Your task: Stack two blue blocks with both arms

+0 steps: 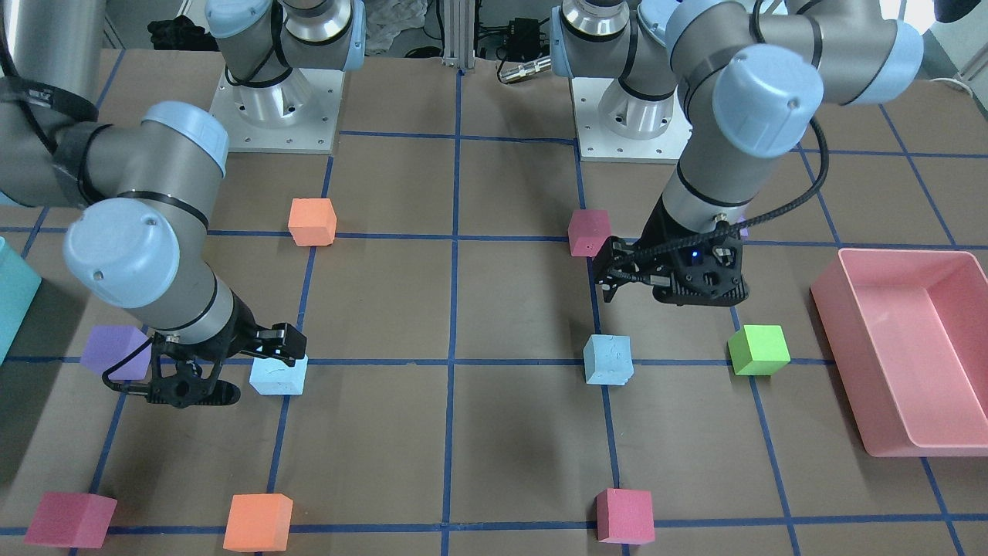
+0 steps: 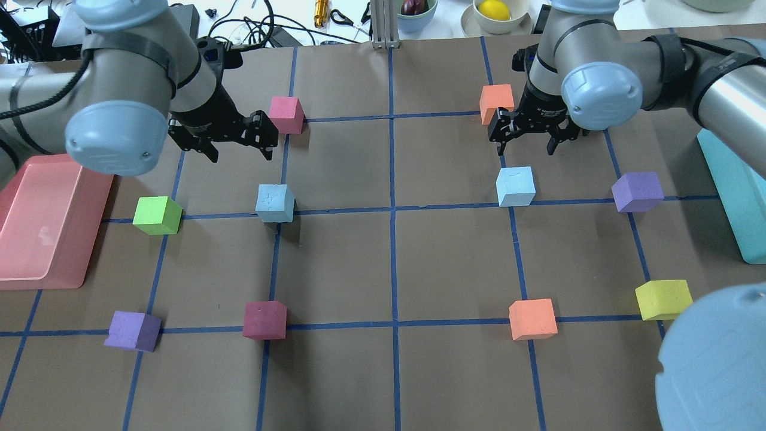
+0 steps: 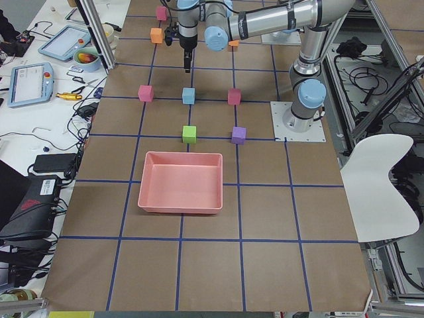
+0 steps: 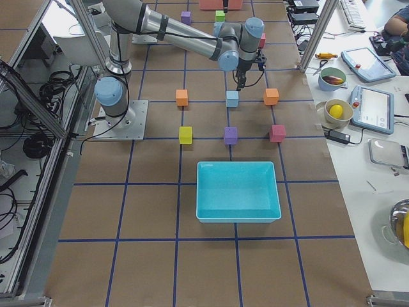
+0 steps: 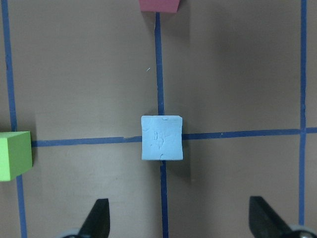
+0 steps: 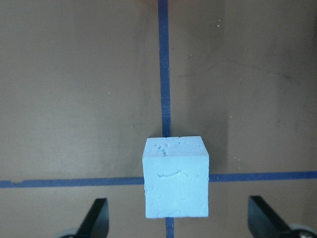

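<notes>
Two pale blue blocks sit apart on the brown table, one on the left (image 2: 275, 203) and one on the right (image 2: 516, 186). My left gripper (image 2: 239, 151) is open and empty, raised just beyond the left block; in the left wrist view that block (image 5: 162, 138) lies ahead of the spread fingertips (image 5: 96, 220). My right gripper (image 2: 526, 146) is open and empty, just beyond and above the right block; in the right wrist view the block (image 6: 176, 177) reaches between the fingertips (image 6: 94, 218). The front view shows both blocks (image 1: 608, 359) (image 1: 278, 376) untouched.
A pink bin (image 2: 36, 221) stands at the left edge and a teal bin (image 2: 733, 191) at the right edge. Nearby cubes: green (image 2: 157, 215), red (image 2: 286, 114), orange (image 2: 497, 103), purple (image 2: 637, 191). More cubes lie along the near row, such as orange (image 2: 532, 319).
</notes>
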{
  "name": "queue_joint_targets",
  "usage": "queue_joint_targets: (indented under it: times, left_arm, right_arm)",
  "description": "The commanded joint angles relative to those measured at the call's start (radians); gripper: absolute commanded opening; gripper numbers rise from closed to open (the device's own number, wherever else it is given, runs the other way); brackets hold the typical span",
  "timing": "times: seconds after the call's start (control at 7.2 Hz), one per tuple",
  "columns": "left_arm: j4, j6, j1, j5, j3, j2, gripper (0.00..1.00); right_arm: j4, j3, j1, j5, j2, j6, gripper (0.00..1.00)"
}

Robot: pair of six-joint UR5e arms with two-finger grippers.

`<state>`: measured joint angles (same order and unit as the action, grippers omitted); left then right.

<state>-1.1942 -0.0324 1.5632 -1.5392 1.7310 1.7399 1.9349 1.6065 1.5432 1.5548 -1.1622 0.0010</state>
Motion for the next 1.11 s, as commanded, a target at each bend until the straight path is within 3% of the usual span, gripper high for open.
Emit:
queue_joint_targets:
  times: [0.0,0.42,0.56,0.69,0.83,0.97]
  left_arm:
    - [0.079,0.003,0.000,-0.001,0.028,0.114,1.00]
    - [0.131,-0.001,0.000,-0.002,0.038,0.205,1.00]
    - [0.189,-0.009,0.001,-0.002,0.041,0.237,1.00]
    - [0.211,-0.009,0.001,-0.004,0.042,0.266,1.00]
    - [0.209,-0.006,0.001,-0.002,0.045,0.280,1.00]
    - [0.211,-0.006,0.001,-0.002,0.061,0.289,1.00]
  right_arm:
    - [0.045,0.018,0.000,-0.001,0.081,0.001,1.00]
    - [0.105,0.119,0.000,0.004,0.085,0.004,1.00]
    - [0.164,0.116,0.000,0.007,0.085,-0.009,0.62]
    - [0.167,0.106,0.000,0.008,0.084,-0.010,0.16]
    - [0.165,0.102,0.000,0.007,0.076,-0.007,0.02]
    - [0.153,0.080,0.005,0.004,0.066,0.007,0.00]
